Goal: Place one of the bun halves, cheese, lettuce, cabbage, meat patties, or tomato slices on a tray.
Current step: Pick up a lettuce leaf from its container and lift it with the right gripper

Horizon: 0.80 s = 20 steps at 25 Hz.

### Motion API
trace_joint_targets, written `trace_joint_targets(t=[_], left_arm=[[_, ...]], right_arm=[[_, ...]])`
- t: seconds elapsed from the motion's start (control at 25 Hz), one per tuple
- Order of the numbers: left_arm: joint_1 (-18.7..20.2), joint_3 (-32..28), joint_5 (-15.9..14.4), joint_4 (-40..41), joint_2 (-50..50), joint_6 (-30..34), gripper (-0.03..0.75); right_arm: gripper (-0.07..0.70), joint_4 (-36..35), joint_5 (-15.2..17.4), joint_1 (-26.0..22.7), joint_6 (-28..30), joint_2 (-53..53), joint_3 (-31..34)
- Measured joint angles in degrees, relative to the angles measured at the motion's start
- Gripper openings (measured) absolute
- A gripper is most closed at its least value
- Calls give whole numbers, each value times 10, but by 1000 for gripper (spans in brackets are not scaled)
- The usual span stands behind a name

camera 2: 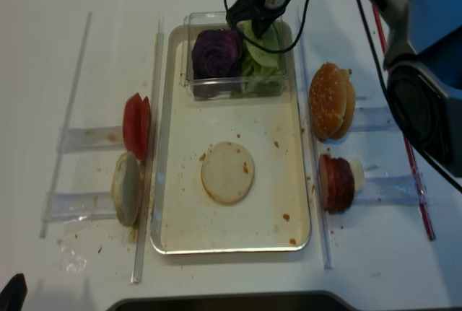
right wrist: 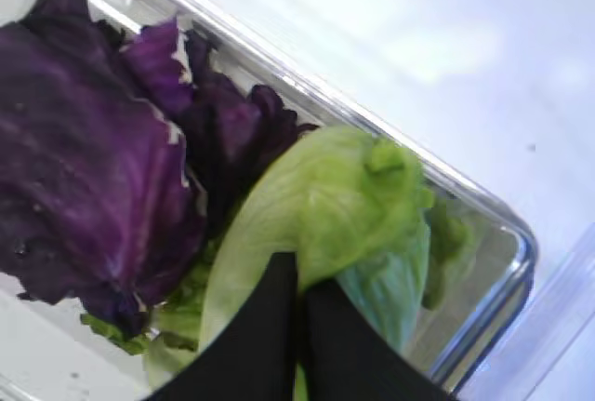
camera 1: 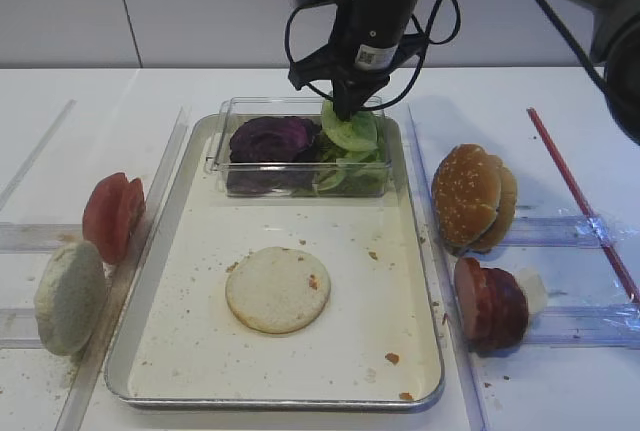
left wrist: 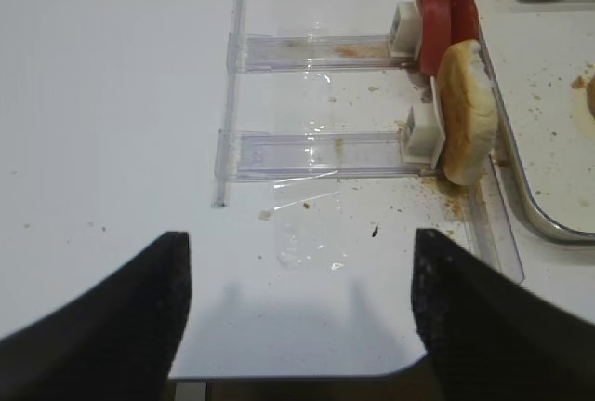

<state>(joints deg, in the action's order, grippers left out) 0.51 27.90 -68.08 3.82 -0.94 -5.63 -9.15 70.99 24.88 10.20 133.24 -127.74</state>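
The jaws of the right gripper (right wrist: 299,294) are closed tight on a fold of the lettuce (right wrist: 339,206), which sits directly under them in the clear box (camera 1: 222,147) at the far end of the tray (camera 1: 190,281). Just to the left of the jaws in that box lies the purple cabbage (right wrist: 88,178). A pale bun half (camera 1: 278,289) lies flat on the tray floor, well short of the jaws. The left gripper (left wrist: 299,313) hangs over bare table with its fingers spread wide, holding nothing.

I see the clear box (camera 1: 300,146) at the tray's (camera 1: 180,351) far end, cabbage (camera 1: 270,138) left of lettuce (camera 1: 350,131) inside.
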Motion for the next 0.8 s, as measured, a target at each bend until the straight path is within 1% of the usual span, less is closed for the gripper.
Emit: trace_joint_targets(t=[0.4, 0.56, 0.8], left_arm=[[0, 0, 0, 0, 0, 0, 452], [0, 0, 0, 0, 0, 0, 450], [0, 0, 0, 0, 0, 0, 449]], right_arm=[[15, 3, 3, 17, -8, -63, 7], [15, 14, 5, 25, -8, -90, 26], [15, 35, 6, 27, -12, -120, 28]])
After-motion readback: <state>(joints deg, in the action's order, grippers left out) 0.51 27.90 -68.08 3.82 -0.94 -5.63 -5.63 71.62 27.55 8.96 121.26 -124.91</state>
